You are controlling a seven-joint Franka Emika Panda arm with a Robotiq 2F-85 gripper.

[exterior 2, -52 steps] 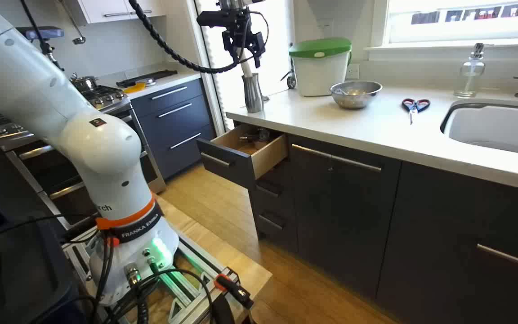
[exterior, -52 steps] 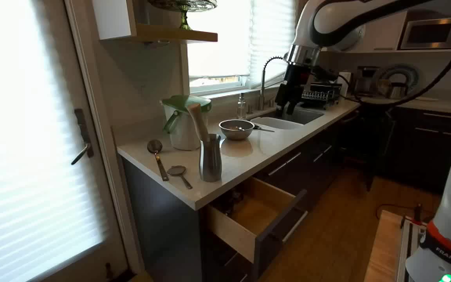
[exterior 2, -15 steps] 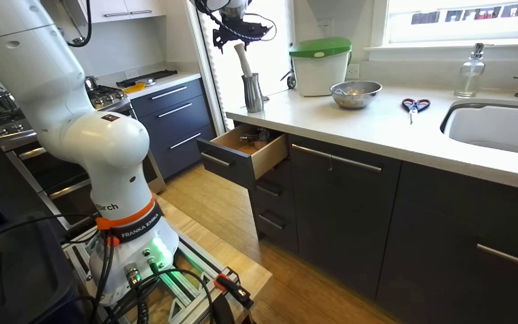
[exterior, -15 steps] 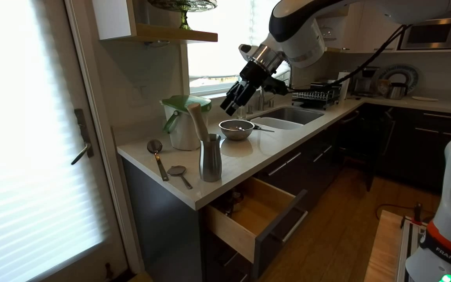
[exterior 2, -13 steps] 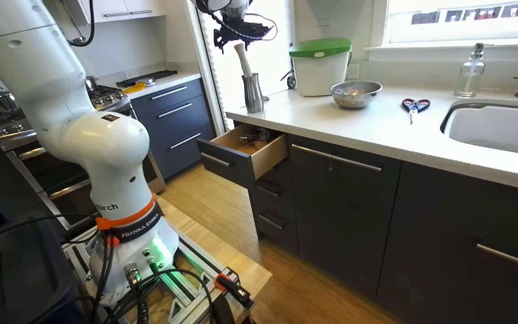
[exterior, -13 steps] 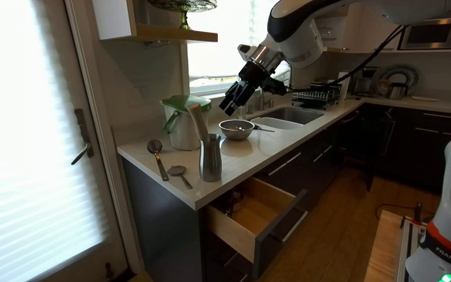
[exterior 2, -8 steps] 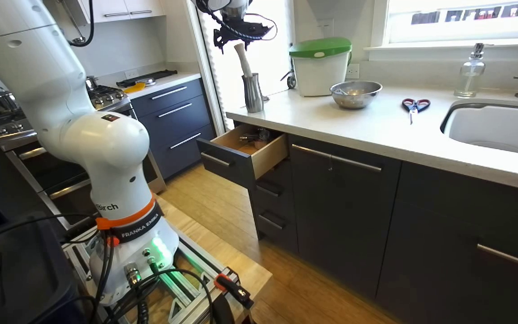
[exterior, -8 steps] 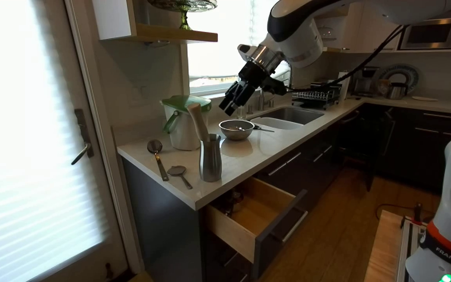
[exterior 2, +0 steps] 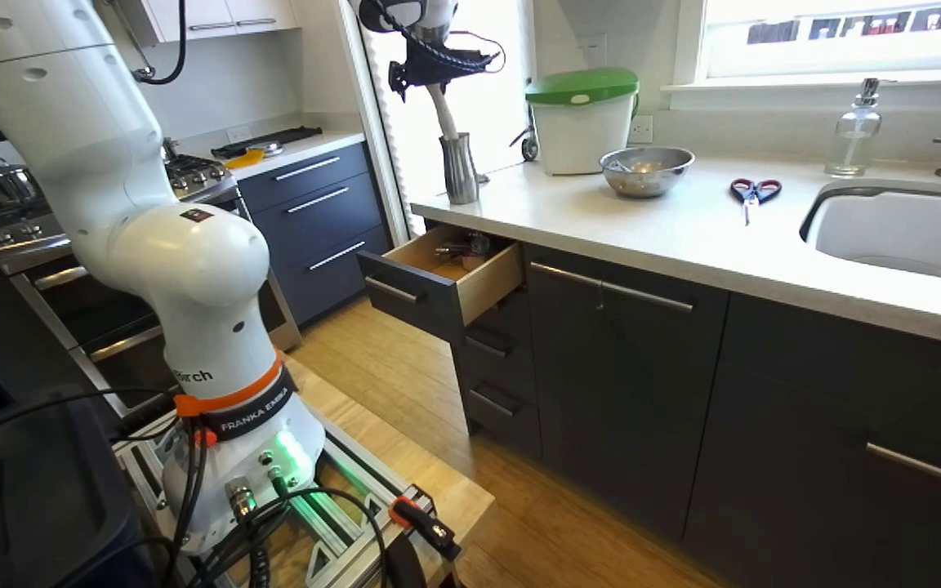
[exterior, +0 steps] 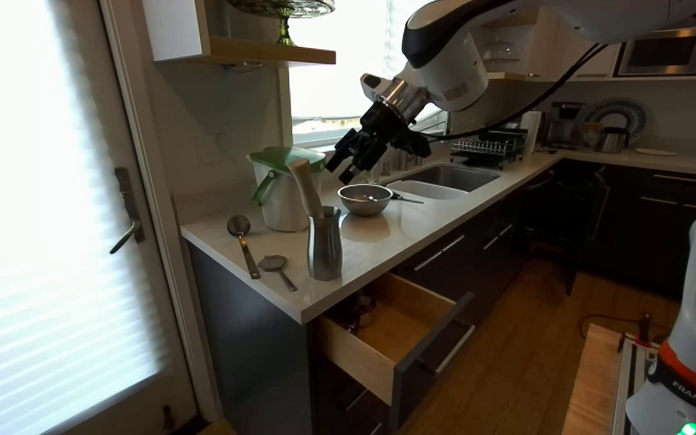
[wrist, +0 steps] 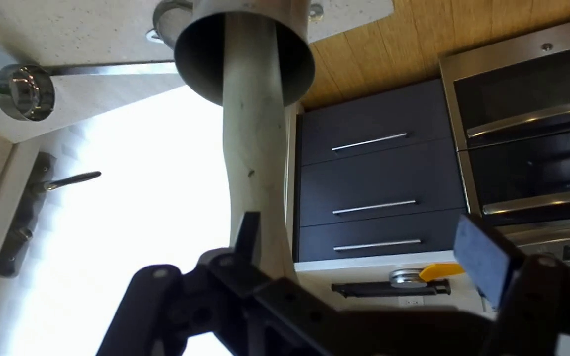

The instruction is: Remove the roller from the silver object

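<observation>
One roller, pale wood: tilted, its lower end down inside the silver canister, its upper end rising well above the rim. One silver canister: upright on the tabletop, near the edge. Task, done: by my reckoning the approach only, and that nearly complete. Task, left: line up, grip, draw the roller out and set it aside; the removal itself is not yet begun. My tool, one: jaws spread wide, nothing held. Roller relative to tool: in an exterior view the roller's upper end is just beside the tips of my tool, at about their height, a gap between; in the wrist view it passes behind one finger, off-centre, rather than through the middle of my opening. Likely need: a sideways correction and further reach before gripping.
</observation>
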